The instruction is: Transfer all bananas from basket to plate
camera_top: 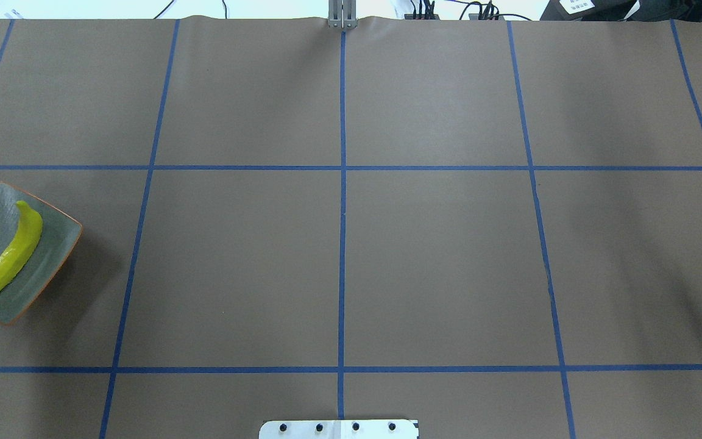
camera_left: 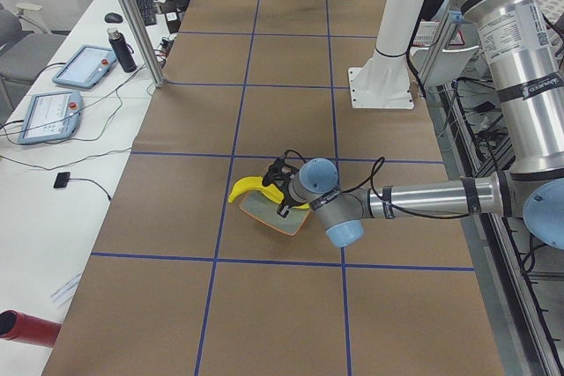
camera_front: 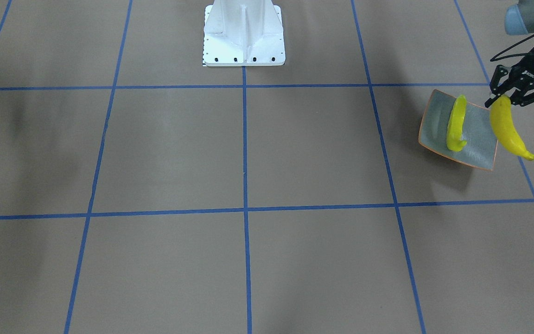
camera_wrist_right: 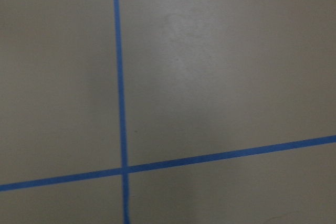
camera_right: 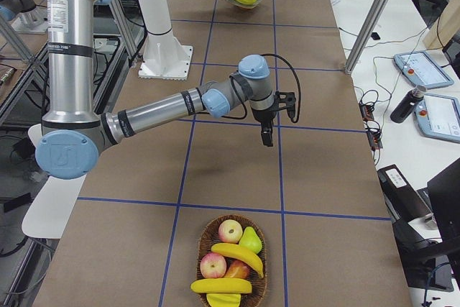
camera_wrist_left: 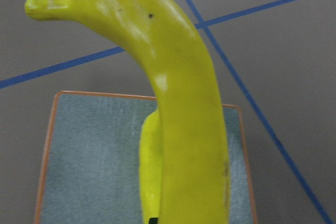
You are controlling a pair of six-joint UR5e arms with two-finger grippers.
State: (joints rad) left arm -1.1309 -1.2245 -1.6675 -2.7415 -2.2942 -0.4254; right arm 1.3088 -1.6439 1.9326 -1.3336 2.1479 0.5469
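The speckled grey plate [camera_front: 475,139] with an orange rim lies at the table's left end; it also shows in the overhead view [camera_top: 52,244]. One yellow banana [camera_front: 456,125] lies on it. My left gripper [camera_front: 503,97] is shut on the blunt end of a second banana [camera_front: 508,127], which hangs just above the plate's outer edge. In the left wrist view this held banana [camera_wrist_left: 184,129] fills the middle over the plate [camera_wrist_left: 94,156]. The basket [camera_right: 208,235] at the far right end holds two more bananas [camera_right: 237,255]. My right gripper [camera_right: 267,134] hovers over bare table, and it is open.
The basket also holds two apples [camera_right: 230,231] and a pear [camera_right: 250,239]. The white robot base [camera_front: 244,35] stands at the table's middle edge. Blue tape lines mark a grid on the brown table cover. Tablets and cables lie on side tables.
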